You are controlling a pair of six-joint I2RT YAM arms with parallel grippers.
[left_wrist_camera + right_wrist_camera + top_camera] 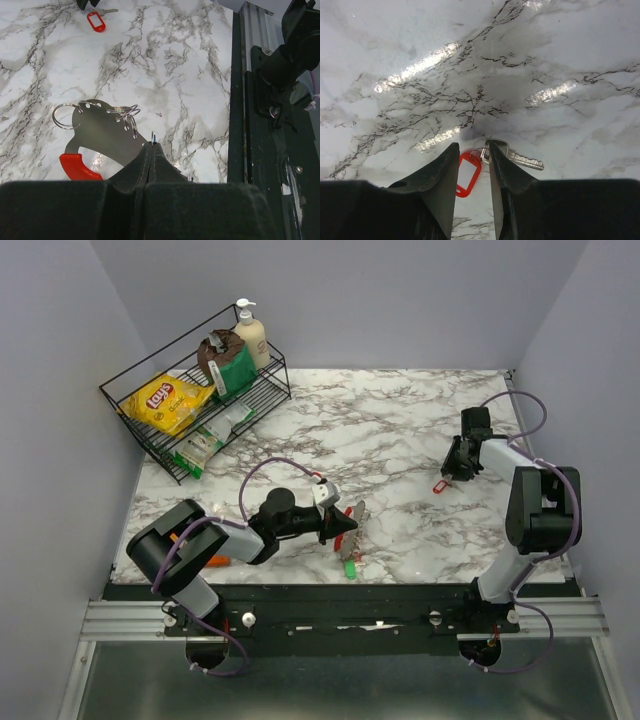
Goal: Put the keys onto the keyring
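Two tools hang over the bench (400,430) in the top view: the left tool (335,527) is at the keyring (352,520) near the front edge, a green key (350,567) lies beside it, and the right tool (452,472) is over a red-tagged key (440,486), well apart. From the left wrist, that tool is squeezed shut on the keyring's silver plate. From the right wrist, the tool is open a little, with the red tag lying between its fingers (440,170).
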